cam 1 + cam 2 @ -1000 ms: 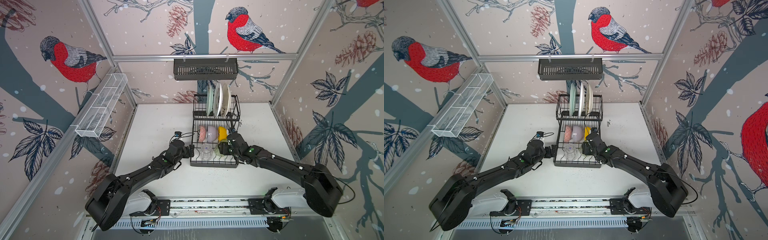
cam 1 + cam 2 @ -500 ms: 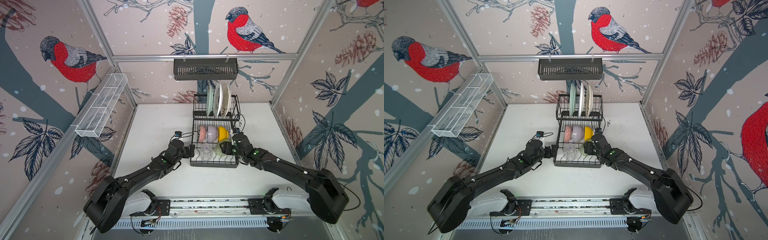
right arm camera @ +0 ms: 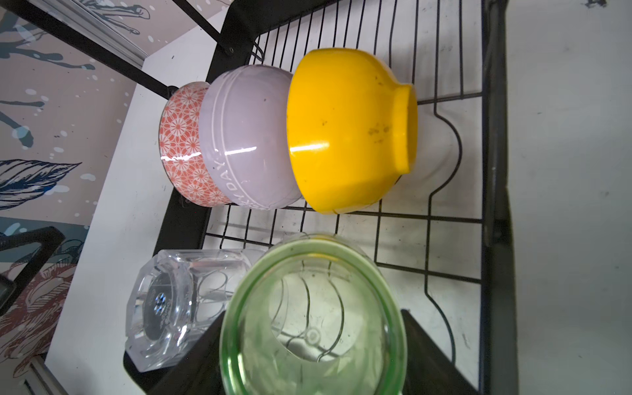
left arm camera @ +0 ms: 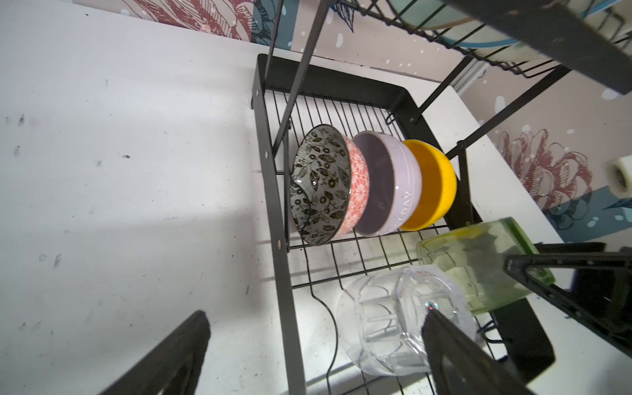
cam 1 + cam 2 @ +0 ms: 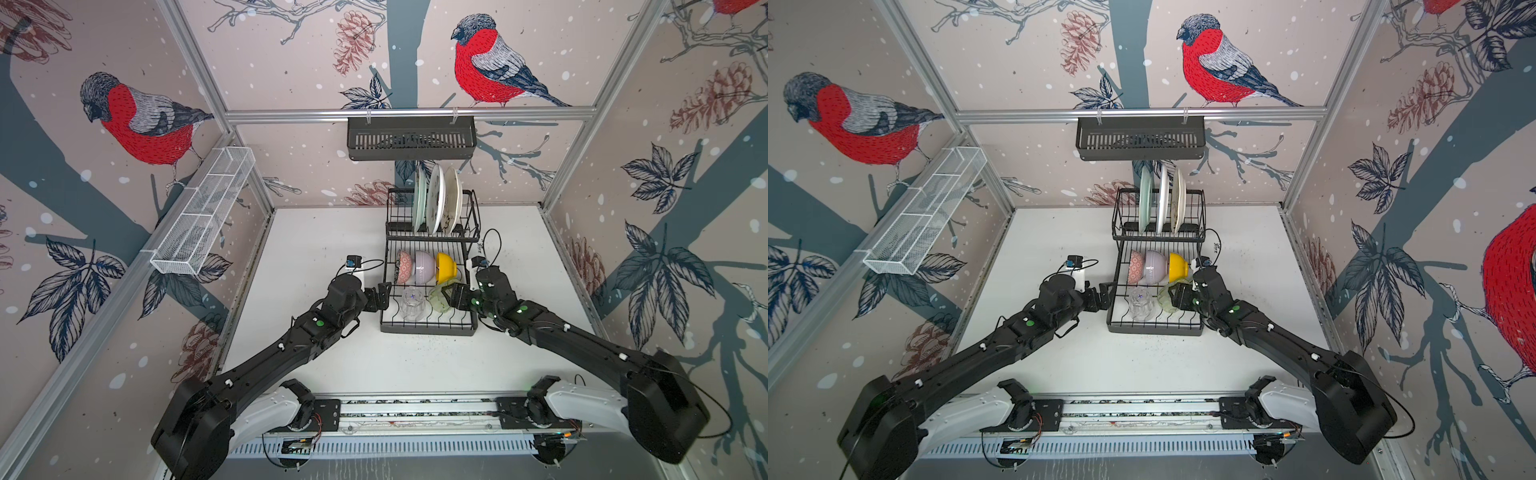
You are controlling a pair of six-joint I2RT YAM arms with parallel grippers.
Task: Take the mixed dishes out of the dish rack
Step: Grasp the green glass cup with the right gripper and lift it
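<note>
Right wrist view is showing the right gripper [image 3: 309, 355] pinching the green glass [image 3: 313, 318] over the dish rack [image 3: 492, 178], left gripper [image 5: 384, 296] sitting spread beside the rack.

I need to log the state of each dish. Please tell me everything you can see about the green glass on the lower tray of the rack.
The translucent pale green glass tumbler has a thick round base, and looks empty. It is tilted, its closed base facing the right wrist camera, over the lower grid tray of the black wire dish rack. The right gripper is closed on it. The clear faceted glass sits beside it; contact between them cannot be judged.
</note>
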